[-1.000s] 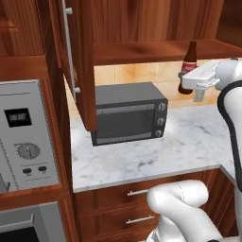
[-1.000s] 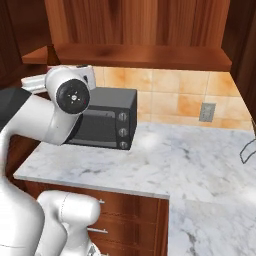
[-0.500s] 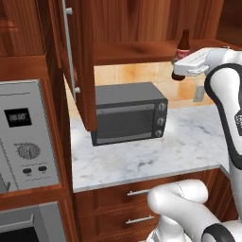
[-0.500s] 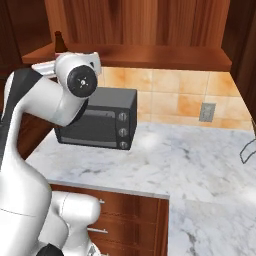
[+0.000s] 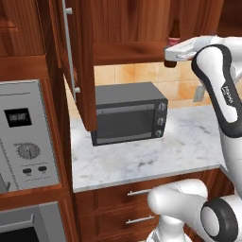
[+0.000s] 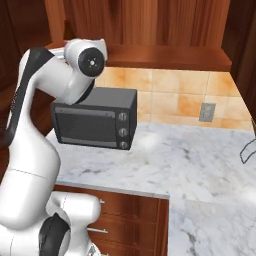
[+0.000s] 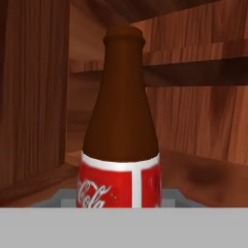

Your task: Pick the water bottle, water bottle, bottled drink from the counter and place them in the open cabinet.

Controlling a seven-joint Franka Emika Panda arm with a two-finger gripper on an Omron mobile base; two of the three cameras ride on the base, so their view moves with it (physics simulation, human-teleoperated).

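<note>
Reddish wood fills my forward view: the cabinet (image 5: 127,28) interior, its shelf (image 5: 132,52) running above the toaster oven (image 5: 128,113) on the marble worktop (image 5: 156,156). My tool (image 5: 172,51) is closed tight on the bottled drink (image 7: 121,140), held upright toward the shelf's left end. I'd carry it further in and set it down level before letting go. Shelf lip and the side wall to the left look close; the open door (image 5: 78,61) hangs well clear on the left.
</note>
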